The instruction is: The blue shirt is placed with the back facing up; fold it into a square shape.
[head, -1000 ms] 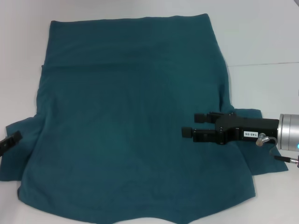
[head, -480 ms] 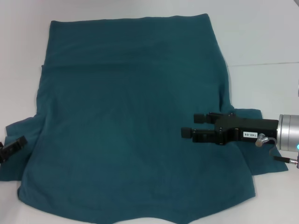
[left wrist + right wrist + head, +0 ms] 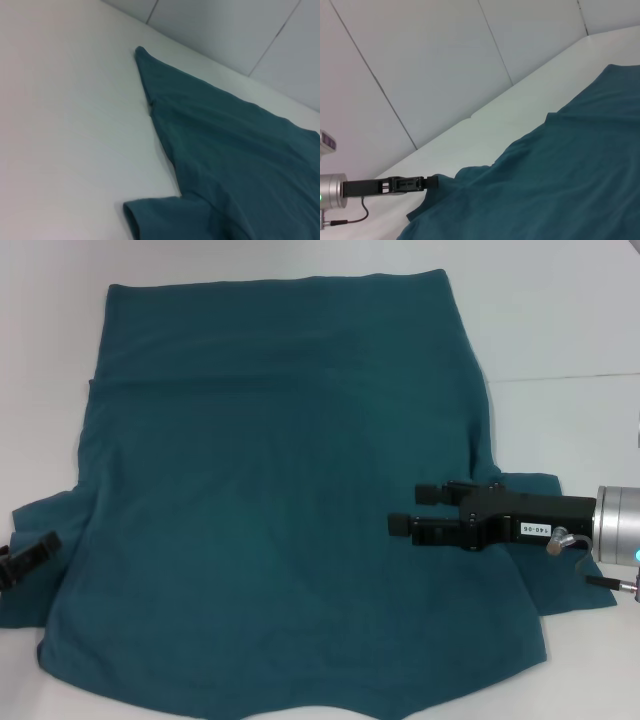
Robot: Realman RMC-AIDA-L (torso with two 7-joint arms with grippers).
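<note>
The blue shirt (image 3: 280, 500) lies flat on the white surface (image 3: 560, 320); it looks soft and light, best pinched at the sleeves. The right claw (image 3: 415, 510) hovers apart above it. The left claw (image 3: 25, 552) sits at the left sleeve; it is apart too.

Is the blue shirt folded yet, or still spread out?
Spread out: the blue shirt lies flat on the table, both sleeves out to the sides, no fold made.

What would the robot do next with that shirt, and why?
Probably the left gripper should close on the sleeve it has reached at the shirt's edge. The shirt lies flat and unfolded, and the right gripper already hangs open over the other side, near its sleeve.
</note>
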